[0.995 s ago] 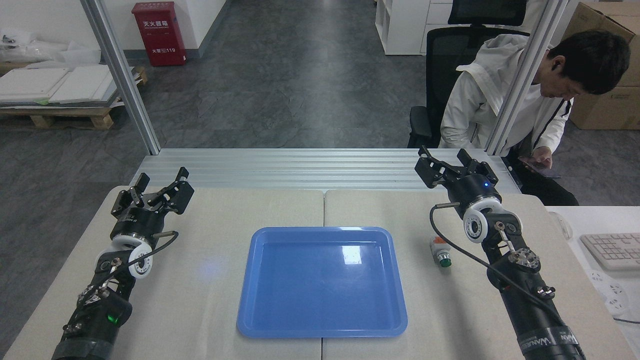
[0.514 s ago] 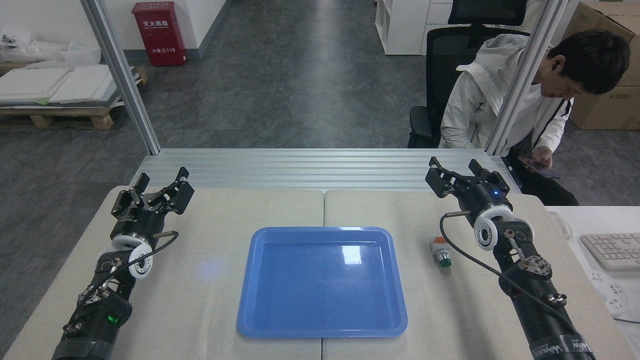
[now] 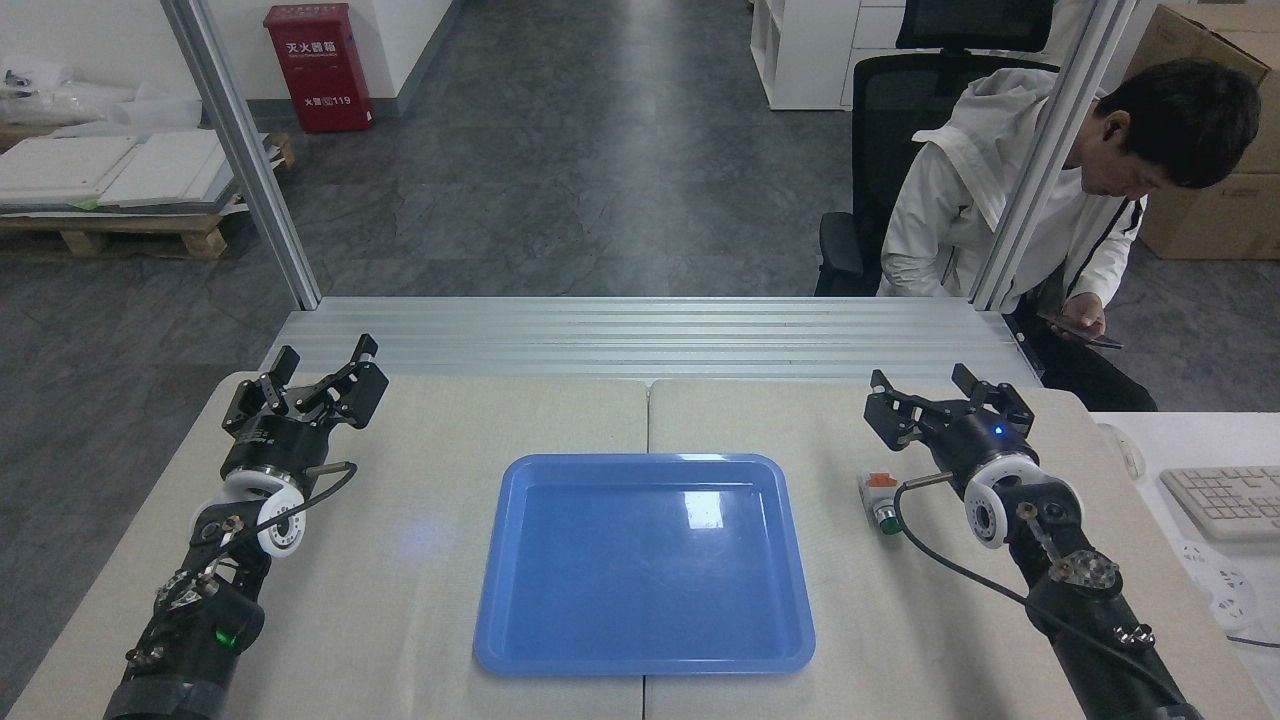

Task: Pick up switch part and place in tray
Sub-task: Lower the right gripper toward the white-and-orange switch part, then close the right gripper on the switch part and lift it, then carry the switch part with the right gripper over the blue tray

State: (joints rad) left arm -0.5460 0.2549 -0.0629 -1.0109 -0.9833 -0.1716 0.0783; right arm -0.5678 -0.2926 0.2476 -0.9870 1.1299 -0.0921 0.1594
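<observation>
The switch part [image 3: 882, 500] lies on the table right of the tray, green cap toward me, white body with an orange piece at its far end. The glossy blue tray [image 3: 640, 665] sits empty in the middle of the table. My right gripper [image 3: 938, 402] is open, well above the table just beyond and to the right of the switch part, with nothing between its fingers; its cable crosses close by the green cap. At the far left of the table my left gripper [image 3: 315, 375] is open and holds nothing.
A ribbed aluminium strip [image 3: 640, 335] borders the table's far edge, with two slanted metal posts [image 3: 240, 150] rising from it. A seated person [image 3: 1050, 210] looks at a phone behind the right post. A keyboard [image 3: 1225, 498] lies on a white desk at right.
My right gripper has moved toward me and down, from over the aluminium strip to just past the switch part. The left arm, switch part and tray have not moved.
</observation>
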